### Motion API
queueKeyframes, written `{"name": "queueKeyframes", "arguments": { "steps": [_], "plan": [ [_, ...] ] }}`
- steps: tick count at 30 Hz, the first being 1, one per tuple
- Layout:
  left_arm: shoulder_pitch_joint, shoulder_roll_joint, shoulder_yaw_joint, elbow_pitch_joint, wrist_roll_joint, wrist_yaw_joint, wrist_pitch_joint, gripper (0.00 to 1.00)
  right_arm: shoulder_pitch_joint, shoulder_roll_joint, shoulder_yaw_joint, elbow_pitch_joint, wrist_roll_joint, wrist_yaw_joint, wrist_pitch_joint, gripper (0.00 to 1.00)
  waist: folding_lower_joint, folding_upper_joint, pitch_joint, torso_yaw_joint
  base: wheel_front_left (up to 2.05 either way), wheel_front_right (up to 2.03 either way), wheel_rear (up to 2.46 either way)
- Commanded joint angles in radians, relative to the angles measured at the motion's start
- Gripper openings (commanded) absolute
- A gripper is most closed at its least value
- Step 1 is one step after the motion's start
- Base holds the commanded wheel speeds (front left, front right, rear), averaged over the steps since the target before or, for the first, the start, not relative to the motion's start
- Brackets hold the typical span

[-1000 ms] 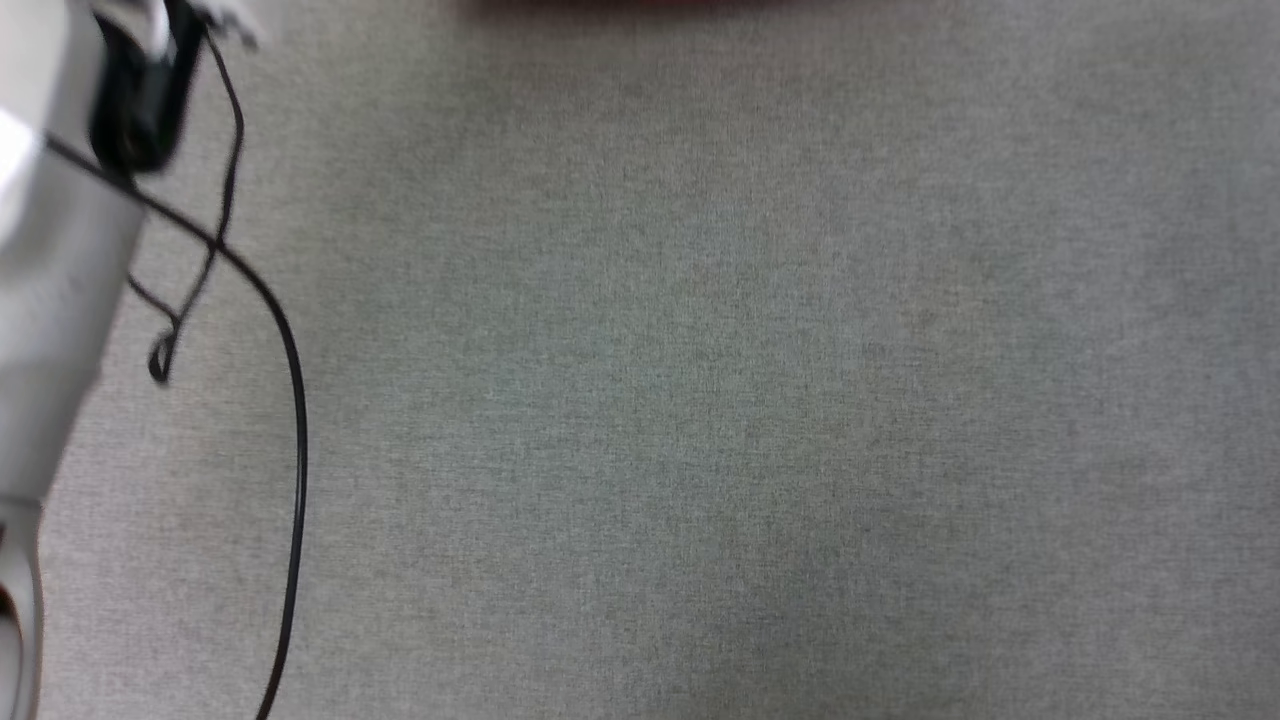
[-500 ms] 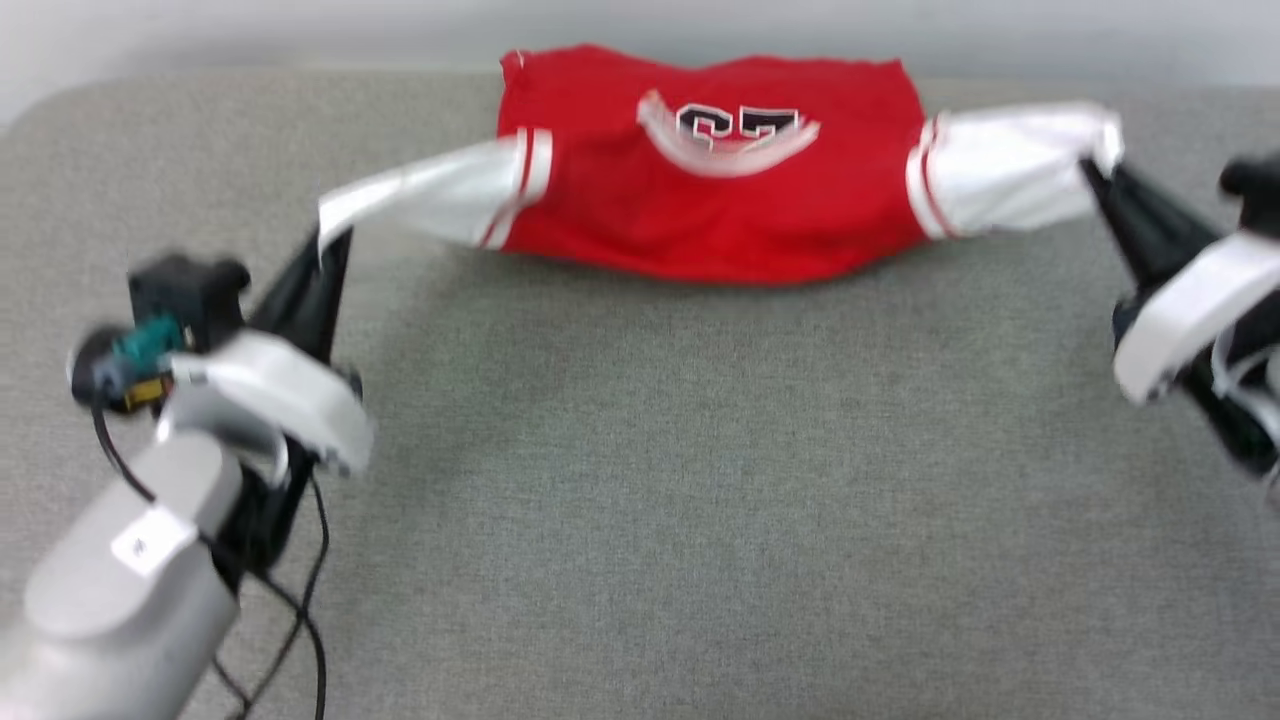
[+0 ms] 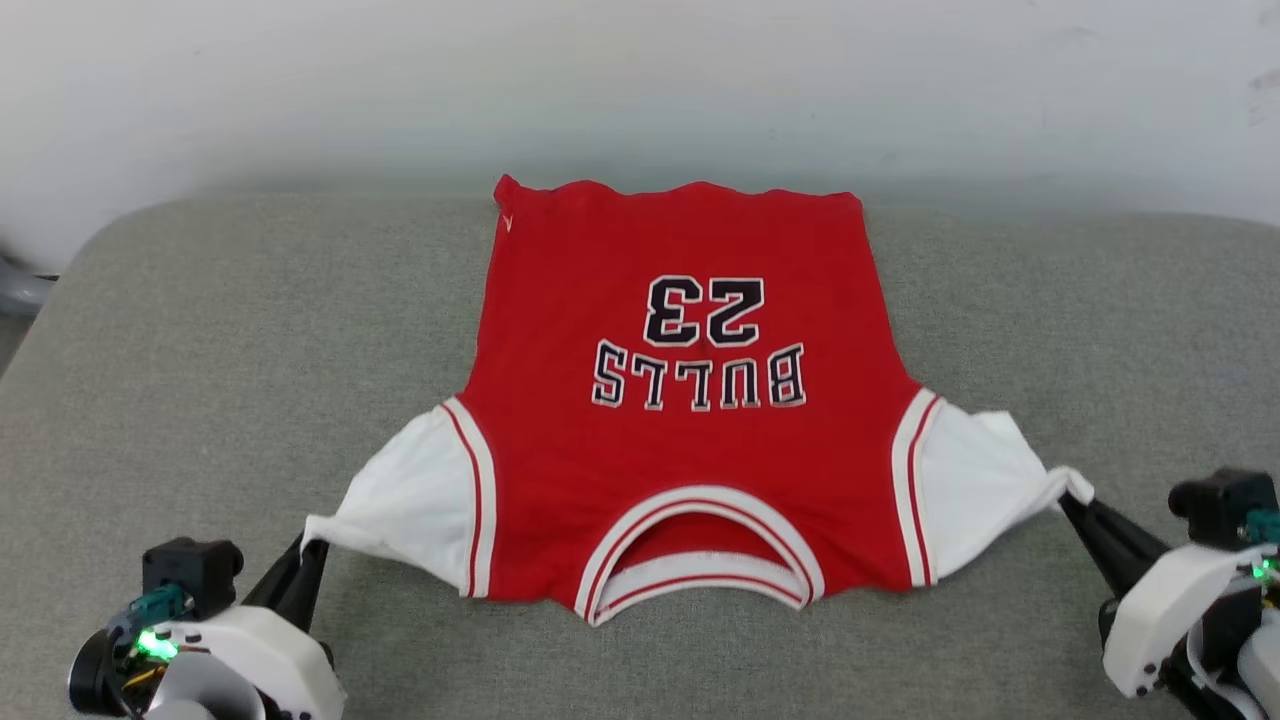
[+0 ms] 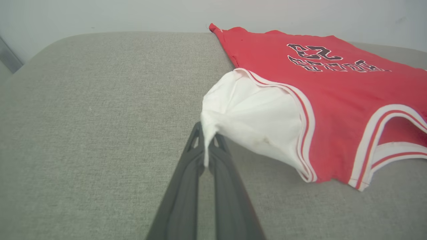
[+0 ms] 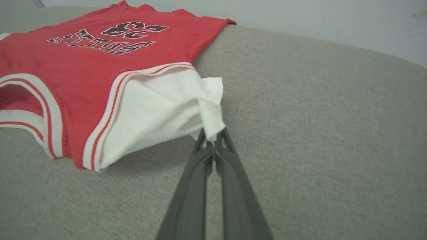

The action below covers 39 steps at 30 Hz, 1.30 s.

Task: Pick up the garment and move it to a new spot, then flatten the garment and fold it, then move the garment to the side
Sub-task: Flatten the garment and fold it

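Though soft-cornered, grey cloth surface (image 3: 200, 330) under garment (image 3: 680, 450), white wall (image 3: 640, 80) behind.

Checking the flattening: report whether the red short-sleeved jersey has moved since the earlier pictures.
Yes. The red jersey spread toward the robot: its hem stays at the grey padded surface's far edge, its collar came nearer.
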Motion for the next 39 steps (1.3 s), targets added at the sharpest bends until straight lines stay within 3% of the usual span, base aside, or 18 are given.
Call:
{"name": "queueKeyframes", "arguments": {
  "steps": [1, 14, 23, 24, 26, 31, 39],
  "plan": [
    [0.026, 0.013, 0.0, -0.004, -0.005, 0.01, 0.001, 0.0, 0.043, -0.002, -0.013, -0.005, -0.004, -0.001, 0.003, 0.0, 0.0003, -0.0001, -0.02, 0.005, 0.0, 0.0, 0.0],
    [0.201, 0.056, -0.012, -0.057, -0.048, 0.065, 0.017, 0.0, 0.402, -0.005, -0.161, -0.1, -0.056, -0.002, 0.079, 0.0, 0.0003, -0.0001, -0.081, 0.022, 0.0, 0.0, 0.0],
    [0.241, 0.046, -0.023, -0.071, -0.054, 0.072, 0.011, 0.0, 0.544, 0.022, -0.265, -0.179, -0.102, -0.002, 0.14, 0.0, 0.0003, -0.0001, -0.088, 0.034, 0.0, 0.0, 0.0],
    [0.237, 0.043, -0.025, -0.072, -0.05, 0.071, 0.01, 0.0, 0.546, 0.031, -0.276, -0.188, -0.105, -0.002, 0.143, 0.28, 0.0003, -0.0001, -0.089, 0.035, 0.0, 0.0, 0.0],
    [0.224, 0.035, -0.027, -0.076, -0.041, 0.069, 0.008, 0.0, 0.542, 0.046, -0.3, -0.207, -0.117, -0.002, 0.151, 1.0, 0.0003, -0.0001, -0.09, 0.034, 0.0, 0.0, 0.0],
    [0.202, 0.007, -0.033, -0.084, -0.022, 0.075, 0.002, 0.0, 0.49, 0.069, -0.368, -0.271, -0.15, -0.002, 0.164, 1.0, 0.0003, -0.0001, -0.087, 0.033, 0.0, 0.0, 0.0],
    [0.172, -0.016, -0.013, -0.131, 0.02, 0.104, -0.01, 0.0, 0.362, 0.039, -0.531, -0.445, -0.186, -0.001, 0.209, 1.0, 0.0003, -0.0001, -0.053, 0.057, 0.0, 0.0, 0.0]
  ]
}}
